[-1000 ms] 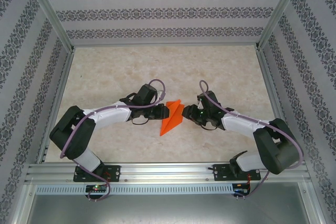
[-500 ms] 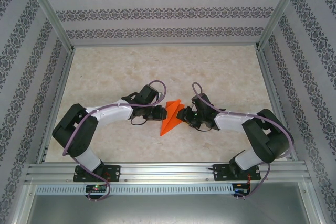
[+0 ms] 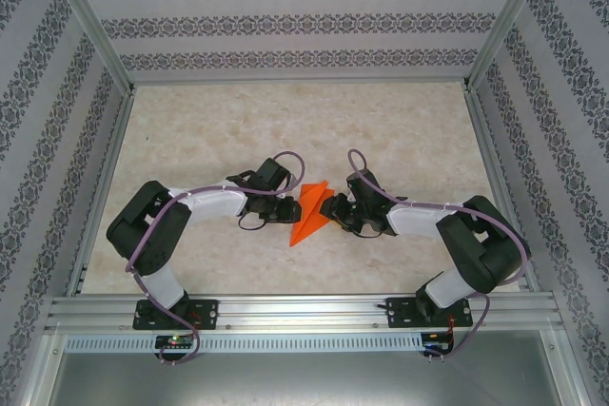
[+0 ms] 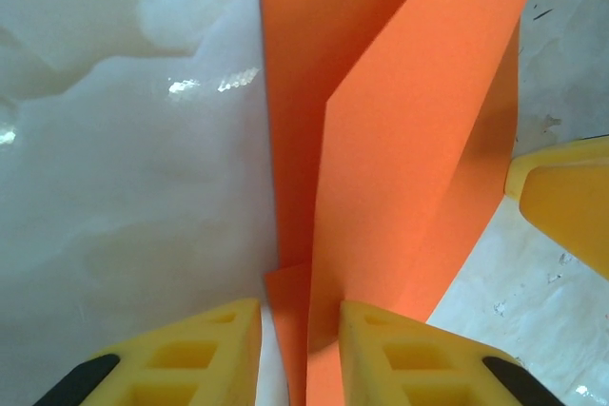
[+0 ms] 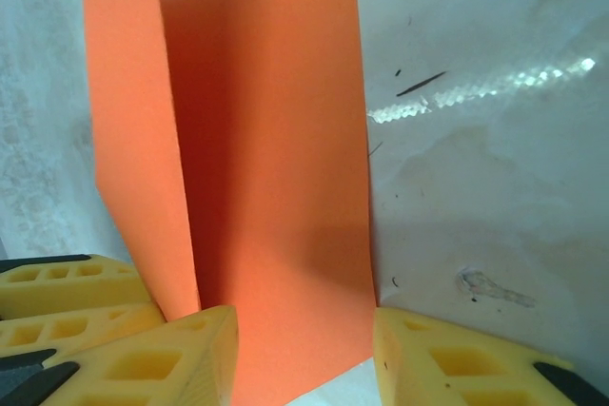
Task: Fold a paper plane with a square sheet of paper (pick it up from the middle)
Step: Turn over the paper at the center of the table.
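Left arm and right arm: white links, bulky black joint housings, purple cable looped along each. Black bases. Left hand, right hand: yellow fingers, moulded hollow cells, black outer backs.

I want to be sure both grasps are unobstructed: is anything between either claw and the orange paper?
Nothing visible stands in the way. The paper lies directly between the two claws. In the left wrist view, a folded flap sits in the gap of the left claw. In the right wrist view, the paper reaches into the open right claw.
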You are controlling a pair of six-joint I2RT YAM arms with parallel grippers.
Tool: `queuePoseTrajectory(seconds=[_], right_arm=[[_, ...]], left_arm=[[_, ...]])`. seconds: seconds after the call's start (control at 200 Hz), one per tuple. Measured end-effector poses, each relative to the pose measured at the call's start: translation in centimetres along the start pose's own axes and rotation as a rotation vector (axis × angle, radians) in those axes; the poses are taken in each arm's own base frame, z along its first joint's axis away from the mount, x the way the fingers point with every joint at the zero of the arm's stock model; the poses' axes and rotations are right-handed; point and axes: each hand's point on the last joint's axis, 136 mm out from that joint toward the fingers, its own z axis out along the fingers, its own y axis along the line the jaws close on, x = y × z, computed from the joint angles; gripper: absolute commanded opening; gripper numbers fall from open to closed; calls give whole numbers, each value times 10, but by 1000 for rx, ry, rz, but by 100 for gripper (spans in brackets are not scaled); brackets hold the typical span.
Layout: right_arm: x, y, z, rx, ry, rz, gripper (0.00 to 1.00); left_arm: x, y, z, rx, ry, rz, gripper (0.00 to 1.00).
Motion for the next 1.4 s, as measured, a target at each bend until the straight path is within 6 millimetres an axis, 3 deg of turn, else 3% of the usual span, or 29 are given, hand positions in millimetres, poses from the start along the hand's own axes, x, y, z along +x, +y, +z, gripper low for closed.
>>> queuePoseTrajectory(seconds=[0.3, 0.55, 0.739, 0.994, 1.399], right_arm=[[-7, 8, -13, 9, -62, -24, 44], [-2, -4, -2, 53, -33, -11, 43], [-3, -2, -1, 51, -33, -9, 42], [-3, 16, 4, -17, -39, -18, 42], [-6, 26, 13, -71, -33, -15, 46]], left_arm=[[1, 1, 1, 0, 6, 1, 28], [2, -1, 2, 10, 11, 2, 28], [3, -1, 2, 13, 15, 1, 27], [9, -2, 6, 53, 19, -8, 26], [9, -8, 9, 100, 12, -31, 25]])
